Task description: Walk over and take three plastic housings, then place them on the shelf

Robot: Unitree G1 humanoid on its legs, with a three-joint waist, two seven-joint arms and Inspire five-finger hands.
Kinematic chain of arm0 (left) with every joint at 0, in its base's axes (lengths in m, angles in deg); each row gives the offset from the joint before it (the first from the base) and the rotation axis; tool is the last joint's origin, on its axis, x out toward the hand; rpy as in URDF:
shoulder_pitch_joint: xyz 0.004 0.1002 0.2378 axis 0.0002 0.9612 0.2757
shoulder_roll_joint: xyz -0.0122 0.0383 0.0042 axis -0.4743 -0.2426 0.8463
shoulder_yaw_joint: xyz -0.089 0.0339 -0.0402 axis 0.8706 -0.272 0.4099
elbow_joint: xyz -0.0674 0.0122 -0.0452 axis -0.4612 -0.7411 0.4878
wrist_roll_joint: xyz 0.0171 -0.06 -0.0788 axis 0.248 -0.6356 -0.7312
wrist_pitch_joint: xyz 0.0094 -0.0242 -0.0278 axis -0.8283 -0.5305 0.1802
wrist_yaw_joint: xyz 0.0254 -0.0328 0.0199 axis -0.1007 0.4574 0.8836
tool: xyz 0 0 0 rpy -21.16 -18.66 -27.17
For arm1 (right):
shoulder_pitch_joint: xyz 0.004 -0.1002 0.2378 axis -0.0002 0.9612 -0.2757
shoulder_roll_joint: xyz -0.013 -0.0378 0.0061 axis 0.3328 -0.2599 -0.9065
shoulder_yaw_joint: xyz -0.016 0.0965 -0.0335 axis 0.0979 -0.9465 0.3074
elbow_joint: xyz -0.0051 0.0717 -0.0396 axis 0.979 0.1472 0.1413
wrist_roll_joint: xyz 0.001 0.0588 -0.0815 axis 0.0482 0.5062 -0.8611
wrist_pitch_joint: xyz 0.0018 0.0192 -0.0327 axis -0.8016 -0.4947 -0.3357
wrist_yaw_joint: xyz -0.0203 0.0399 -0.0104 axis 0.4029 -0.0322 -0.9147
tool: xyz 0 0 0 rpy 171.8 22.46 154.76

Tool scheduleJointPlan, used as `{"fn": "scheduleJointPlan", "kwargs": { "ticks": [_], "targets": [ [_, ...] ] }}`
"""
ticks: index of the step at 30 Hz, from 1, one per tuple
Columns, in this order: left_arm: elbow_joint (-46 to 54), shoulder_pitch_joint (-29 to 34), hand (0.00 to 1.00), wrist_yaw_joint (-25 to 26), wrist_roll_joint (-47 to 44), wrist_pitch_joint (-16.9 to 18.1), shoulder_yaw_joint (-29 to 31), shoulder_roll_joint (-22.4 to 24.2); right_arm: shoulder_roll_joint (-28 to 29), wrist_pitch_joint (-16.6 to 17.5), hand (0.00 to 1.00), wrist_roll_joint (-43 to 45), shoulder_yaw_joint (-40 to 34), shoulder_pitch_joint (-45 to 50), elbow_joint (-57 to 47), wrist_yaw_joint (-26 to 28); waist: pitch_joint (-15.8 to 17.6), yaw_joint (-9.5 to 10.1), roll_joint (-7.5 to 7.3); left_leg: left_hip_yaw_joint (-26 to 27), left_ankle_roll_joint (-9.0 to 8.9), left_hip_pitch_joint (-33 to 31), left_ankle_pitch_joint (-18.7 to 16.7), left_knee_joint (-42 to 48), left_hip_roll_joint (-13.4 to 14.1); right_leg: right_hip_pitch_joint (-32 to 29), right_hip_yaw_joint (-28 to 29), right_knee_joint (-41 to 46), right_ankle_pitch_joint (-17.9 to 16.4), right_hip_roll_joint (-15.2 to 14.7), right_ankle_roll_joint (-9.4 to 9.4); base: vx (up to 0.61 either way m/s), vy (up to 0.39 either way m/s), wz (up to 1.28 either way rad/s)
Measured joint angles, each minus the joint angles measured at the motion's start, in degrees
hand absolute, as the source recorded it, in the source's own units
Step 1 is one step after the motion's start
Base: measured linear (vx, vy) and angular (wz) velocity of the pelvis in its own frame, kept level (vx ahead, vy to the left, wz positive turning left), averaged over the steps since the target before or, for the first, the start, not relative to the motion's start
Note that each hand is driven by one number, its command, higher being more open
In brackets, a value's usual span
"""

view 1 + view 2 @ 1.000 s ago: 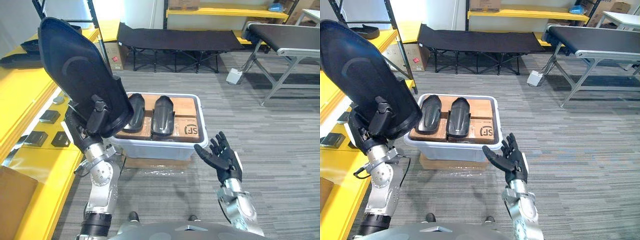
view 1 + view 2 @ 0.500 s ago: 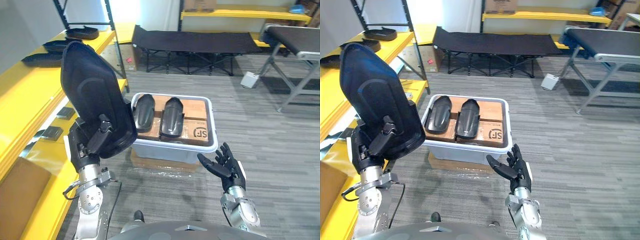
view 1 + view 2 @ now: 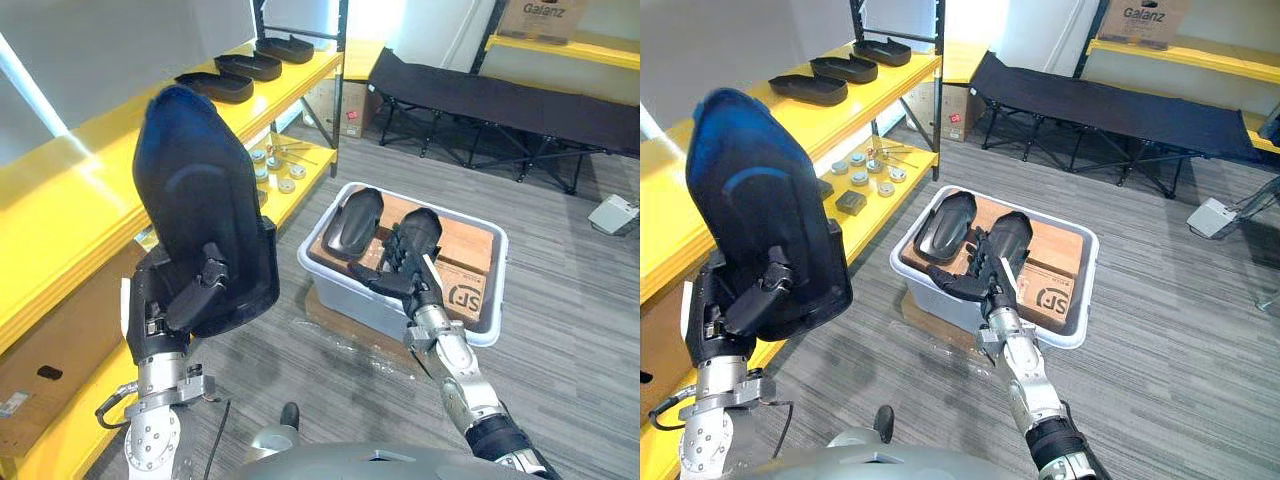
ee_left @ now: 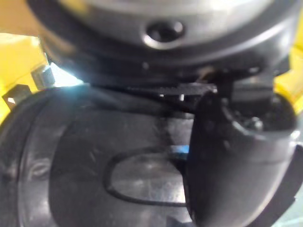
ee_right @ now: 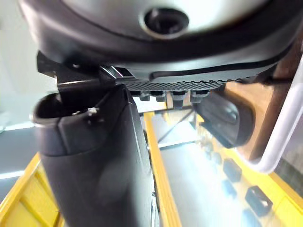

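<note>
The biggest worry I see is the yellow shelf (image 3: 70,170) itself. The plastic housing (image 3: 200,220) I am carrying stands upright and tall, its top above the upper deck's edge, so a careless swing toward the shelf could knock it against that edge or against the uprights. Next is the grip: my left hand (image 3: 168,312) is clamped round the housing's lower end only, thumb curled over its face, and with so much shell above the hold I judge it could lever loose or twist if I jolt it. A lesser risk is my right hand (image 3: 403,272), which hangs empty with fingers straight and spread over the bin (image 3: 340,290); I cannot tell whether it touches anything, but a stray move could catch the rim or nudge what lies inside.

As for what holds what: the shelf's upper deck carries three dark housings in a row (image 3: 250,66), well apart from the one I hold. Its lower deck has small parts (image 3: 865,165), round ones and dark blocks. The pale bin sits on the floor beside the shelf, on a flat carton. Inside it are cardboard boxes (image 3: 470,285), and on them lie two more housings (image 3: 352,220) side by side.
</note>
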Motion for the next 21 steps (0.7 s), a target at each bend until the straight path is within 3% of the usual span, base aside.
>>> {"fn": "scheduleJointPlan", "kwargs": {
  "ticks": [3,7,8,10,14,16,18,19,21],
  "targets": [
    [0.0,1.5,0.0,-0.4,-0.1,-1.3,0.0,0.0,-0.4,-1.3,1.0,0.3,3.0,0.6,0.1,1.7,0.9,-0.1,0.05,-1.8,0.62,-1.0,0.2,0.0,-0.1,1.0,-3.6,1.3,-1.7,0.1,0.41,-0.03,-0.031,0.54],
    [0.0,1.6,0.0,-4.2,-0.5,-2.0,-0.1,0.2,-1.1,-1.4,1.0,-0.2,4.2,1.9,0.1,1.5,2.5,-0.04,0.89,2.5,3.06,-5.2,0.4,4.2,0.5,3.6,-12.7,3.0,-3.0,-0.2,1.46,-0.02,0.001,1.29],
    [0.0,1.9,0.0,-5.3,-2.1,-2.0,-0.1,0.4,-1.2,-1.4,1.0,-0.4,4.2,2.0,0.1,1.0,3.4,1.06,1.4,2.2,3.21,-5.1,1.2,3.9,0.0,4.1,-14.4,3.8,-3.6,-0.7,1.83,-0.01,0.048,0.72],
    [0.0,3.4,0.0,-5.4,-4.3,-1.8,0.7,1.9,-0.4,-1.2,1.0,-2.7,4.3,1.8,0.1,0.4,3.5,3.01,1.74,1.9,3.41,-4.7,2.2,1.5,-1.0,4.0,-14.9,4.4,-4.2,-1.6,1.95,0.0,0.054,0.34],
    [0.0,3.0,0.0,-5.4,-5.1,-1.8,0.9,2.1,0.5,-0.7,1.0,-3.8,4.2,1.3,-0.1,0.0,4.2,2.58,1.21,0.2,3.97,-5.1,3.0,-0.1,-2.8,3.0,-14.9,7.5,-6.2,-3.5,1.48,-0.01,0.063,0.33],
    [0.0,0.6,0.0,-5.8,-4.6,-1.8,0.0,0.3,0.6,-0.3,1.0,-4.2,3.5,2.7,-1.7,-1.6,4.5,-0.24,0.61,-4.3,4.56,-6.4,3.2,0.1,-5.0,0.4,-6.9,12.5,-11.7,-3.5,-1.88,-0.06,0.023,0.99],
    [-0.1,-1.8,0.0,-7.4,-4.7,-1.8,-0.6,-2.0,0.6,0.6,1.0,-4.3,2.5,4.5,-3.5,-3.2,5.0,-1.56,0.17,-7.2,4.73,-7.4,3.3,0.7,-6.5,-0.7,0.3,14.8,-14.0,-3.2,-4.99,-0.02,0.007,1.05],
    [-0.2,-3.8,0.0,-8.3,-4.6,-1.8,-1.2,-3.4,0.6,1.8,1.0,-4.1,1.4,5.9,-4.1,-3.8,5.1,-2.25,0.02,-9.3,5.07,-7.9,3.6,0.6,-7.3,-1.7,5.7,17.0,-14.0,-3.1,-4.99,0.03,0.009,1.08],
    [-0.5,-5.8,0.0,-9.3,-4.4,-1.8,-1.6,-4.2,0.7,2.3,1.0,-3.5,-0.6,7.7,-4.7,-4.0,5.4,-3.23,-0.25,-10.3,5.4,-8.1,4.0,0.6,-7.6,-2.6,8.1,21.9,-13.9,-3.2,-4.78,0.04,-0.019,1.04]
  ]
}}
